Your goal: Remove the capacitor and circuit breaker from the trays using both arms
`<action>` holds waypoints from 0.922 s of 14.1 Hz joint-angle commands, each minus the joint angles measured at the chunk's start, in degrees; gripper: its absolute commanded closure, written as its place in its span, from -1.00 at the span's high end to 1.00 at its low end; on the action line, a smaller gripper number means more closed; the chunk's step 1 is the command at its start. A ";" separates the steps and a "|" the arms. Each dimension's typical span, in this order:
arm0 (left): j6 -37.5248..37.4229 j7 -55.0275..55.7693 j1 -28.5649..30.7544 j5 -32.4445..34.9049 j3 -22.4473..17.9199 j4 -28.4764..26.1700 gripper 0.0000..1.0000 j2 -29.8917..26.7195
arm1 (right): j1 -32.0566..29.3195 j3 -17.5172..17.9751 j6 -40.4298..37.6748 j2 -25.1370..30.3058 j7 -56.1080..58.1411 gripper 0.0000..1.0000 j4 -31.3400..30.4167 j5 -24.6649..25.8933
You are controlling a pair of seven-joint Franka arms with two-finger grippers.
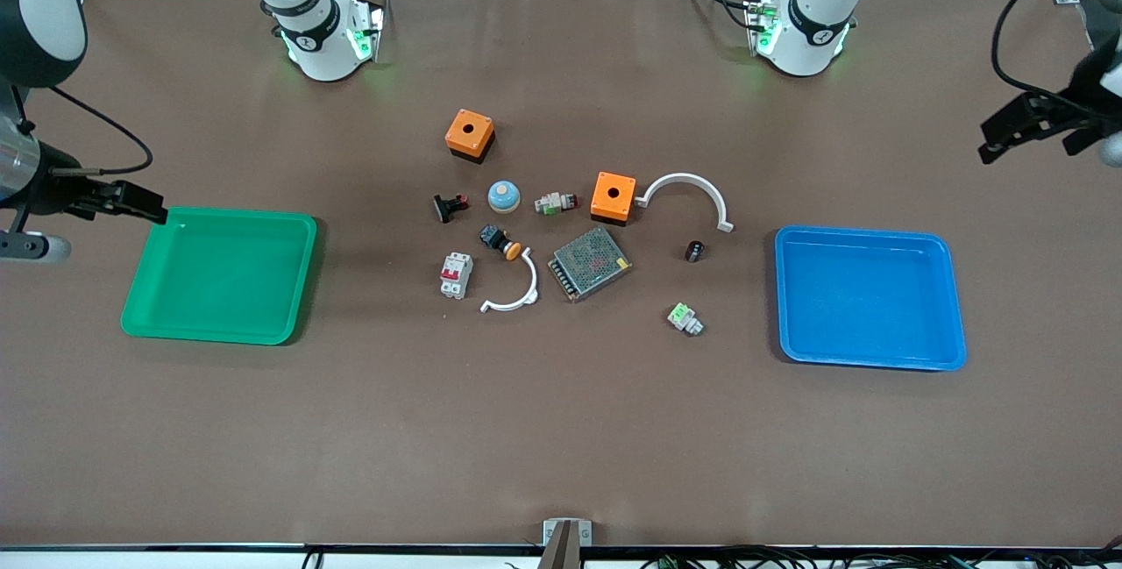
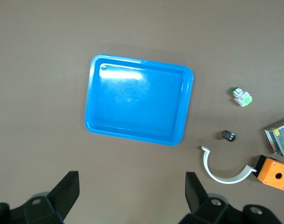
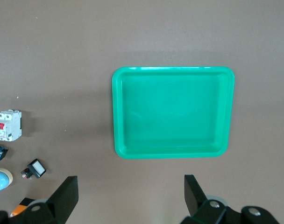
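Observation:
The capacitor (image 1: pixel 694 251), a tiny black cylinder, lies on the brown table between the cluster of parts and the blue tray (image 1: pixel 868 360); it also shows in the left wrist view (image 2: pixel 228 136). The breaker (image 1: pixel 456 275), a white block with red levers, lies at the cluster's edge toward the green tray (image 1: pixel 210 337), and shows in the right wrist view (image 3: pixel 7 125). My left gripper (image 1: pixel 1030 135) (image 2: pixel 131 175) is open and empty, high over the table beside the blue tray (image 2: pixel 137 102). My right gripper (image 1: pixel 145 203) (image 3: pixel 131 178) is open and empty, high by the green tray (image 3: pixel 172 112).
Mid-table are two orange boxes (image 1: pixel 470 134) (image 1: pixel 613 196), two white arc pieces (image 1: pixel 688 192) (image 1: pixel 513 293), a metal mesh unit (image 1: pixel 590 263), a blue dome (image 1: pixel 504 195), a black part with orange cap (image 1: pixel 500 243), a black red-tipped part (image 1: pixel 450 206) and green-white blocks (image 1: pixel 685 319) (image 1: pixel 555 202).

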State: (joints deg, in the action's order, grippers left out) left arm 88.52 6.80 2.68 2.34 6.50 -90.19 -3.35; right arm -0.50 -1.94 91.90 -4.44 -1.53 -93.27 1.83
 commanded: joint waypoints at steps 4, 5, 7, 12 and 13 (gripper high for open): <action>-0.27 0.14 -0.30 -1.29 0.88 -1.84 1.00 -1.57 | -0.81 0.45 0.73 7.68 1.70 1.00 -6.39 -0.51; -0.19 0.14 -0.04 -1.99 0.88 -1.66 1.00 -1.48 | -0.81 0.45 1.17 9.17 1.70 1.00 -8.05 -0.51; -0.27 -0.03 0.22 -3.31 0.80 -1.57 1.00 -1.48 | -0.90 0.45 1.52 11.64 1.79 1.00 -9.91 -0.51; -1.59 -0.03 0.31 -3.31 0.45 -1.13 1.00 -2.10 | -1.08 0.45 1.08 12.70 1.70 1.00 -9.82 -0.51; -1.59 -0.03 0.40 -3.31 0.36 -1.13 1.00 -2.10 | -0.99 0.45 1.43 12.62 1.70 1.00 -9.82 -0.51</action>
State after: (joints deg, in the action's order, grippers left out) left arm 87.79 6.91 2.56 0.25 7.11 -90.95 -4.10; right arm -0.51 -2.01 92.04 6.77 -0.64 -101.01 1.80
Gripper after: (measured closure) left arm 0.000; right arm 0.000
